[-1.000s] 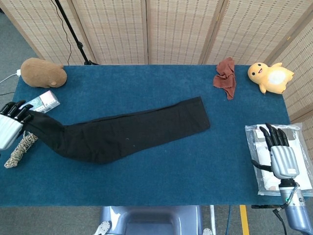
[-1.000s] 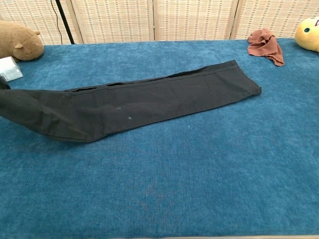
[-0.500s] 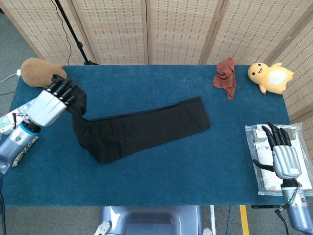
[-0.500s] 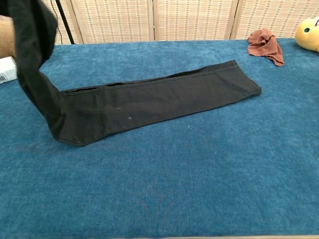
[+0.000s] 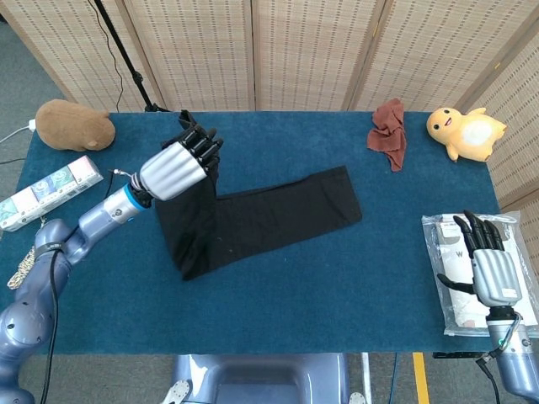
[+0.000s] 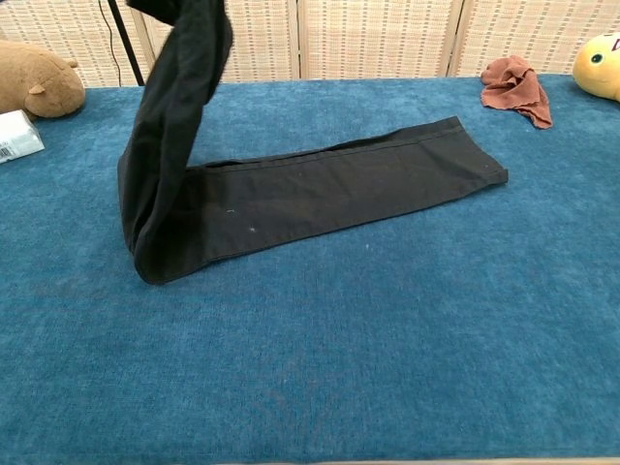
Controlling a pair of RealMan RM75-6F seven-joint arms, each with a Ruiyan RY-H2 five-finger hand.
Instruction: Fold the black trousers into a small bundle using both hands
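Above the blue table [image 5: 337, 269], our left hand [image 5: 178, 164] grips one end of the black trousers [image 5: 278, 215], lifted high while the rest lies flat mid-table. Our right hand [image 5: 488, 265] rests by the table's right edge, fingers straight, holding nothing.

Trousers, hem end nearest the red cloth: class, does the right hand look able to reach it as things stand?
Probably yes. The right hand rests open over a plastic packet at the table edge, and only bare blue table lies between it and the trousers hem.
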